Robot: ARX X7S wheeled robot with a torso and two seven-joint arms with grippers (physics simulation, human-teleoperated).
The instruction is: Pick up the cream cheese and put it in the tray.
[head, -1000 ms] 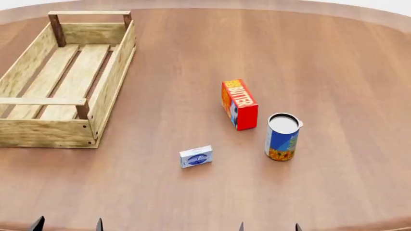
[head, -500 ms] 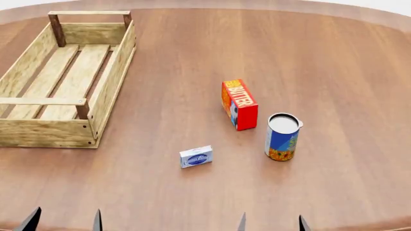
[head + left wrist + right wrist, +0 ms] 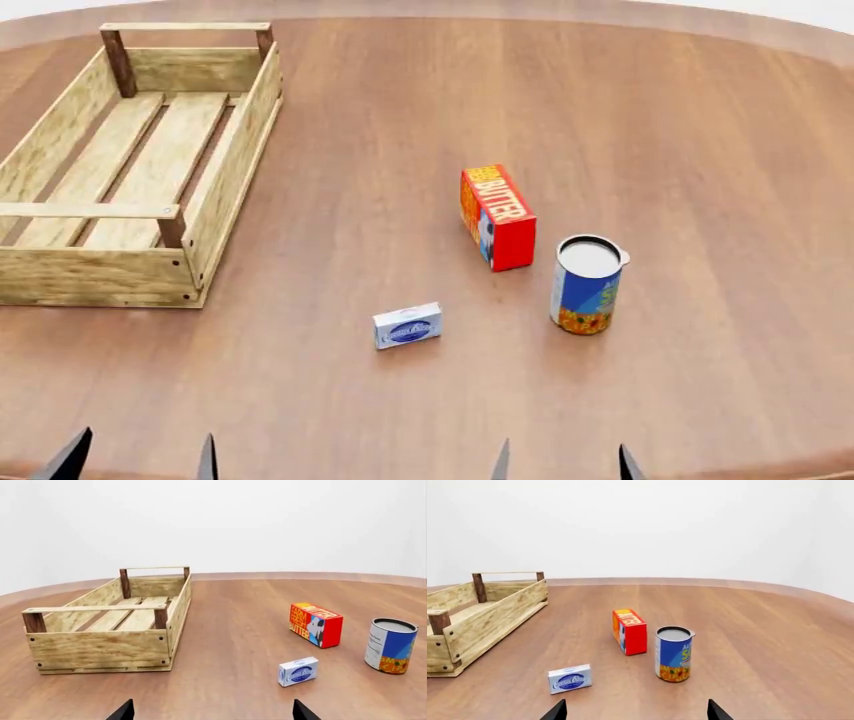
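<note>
A: Where is the cream cheese (image 3: 407, 326) sitting right now?

B: It is lying free on the tabletop (image 3: 694, 140), near the robot's edge, with the butter box (image 3: 498, 217) and the can (image 3: 586, 284) beyond it and off to the robot's right. The tray (image 3: 230, 180) is standing well apart, to the robot's left and farther back, and nothing is showing inside it.

A: Which way is it pointing?

B: Its long axis is running roughly left to right in the head view, tilted slightly, with the oval logo facing the robot.

A: So which step is under way?

B: The reach, I am judging. Nothing is gripping the box. The left gripper (image 3: 139, 458) and the right gripper (image 3: 561, 462) are both showing only spread fingertips at the near edge, holding nothing.

A: And what is the next move asking for?

B: Probably one gripper coming forward and down over the box, closing across its short side.
</note>
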